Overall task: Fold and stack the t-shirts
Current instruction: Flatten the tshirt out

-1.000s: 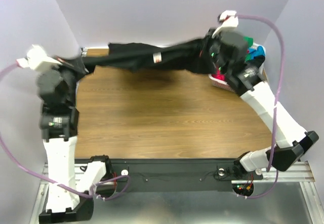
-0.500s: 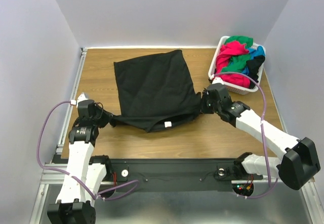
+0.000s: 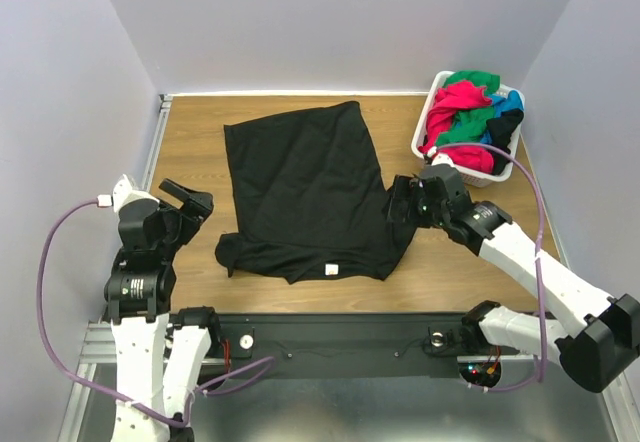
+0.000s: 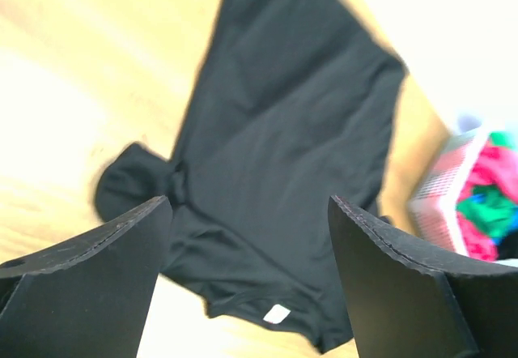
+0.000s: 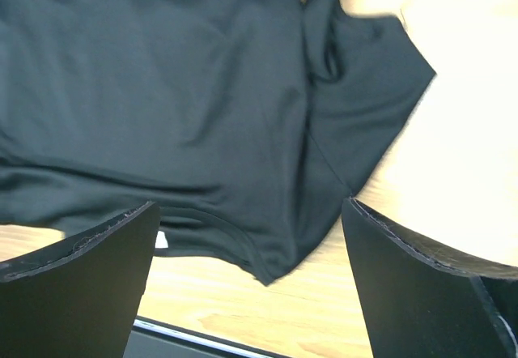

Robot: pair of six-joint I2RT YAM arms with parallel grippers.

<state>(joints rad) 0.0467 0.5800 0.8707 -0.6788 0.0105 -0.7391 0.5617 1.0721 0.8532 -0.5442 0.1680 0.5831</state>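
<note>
The black t-shirt [image 3: 305, 197] lies spread out on the wooden table [image 3: 190, 142], mostly flat, with soft creases running across it. Its hem points to the far edge and its neck to the near edge, where a small white label [image 3: 330, 269] shows at the collar. The sleeve on my left side is bunched into a dark lump [image 3: 228, 254]. The sleeve on my right side lies flatter, folded partly against the body of the shirt.

My left gripper [image 3: 190, 200] hangs off to the left of the shirt, apart from the bunched sleeve. Its jaws stand wide apart with nothing between them, and its wrist camera looks through the gap onto the whole shirt. My right gripper [image 3: 394, 200] sits at the shirt's right edge, just beside that sleeve. Its jaws are also spread wide and hold nothing, with the cloth lying beneath them. I cannot tell whether a fingertip brushes the fabric.

By my count, one shirt lies on the table. One white slatted basket [image 3: 478, 172] stands at the far right corner, holding a heap of t-shirts [image 3: 455, 102] in pink-red, green, blue and black. They are too tangled for me to count.
</note>
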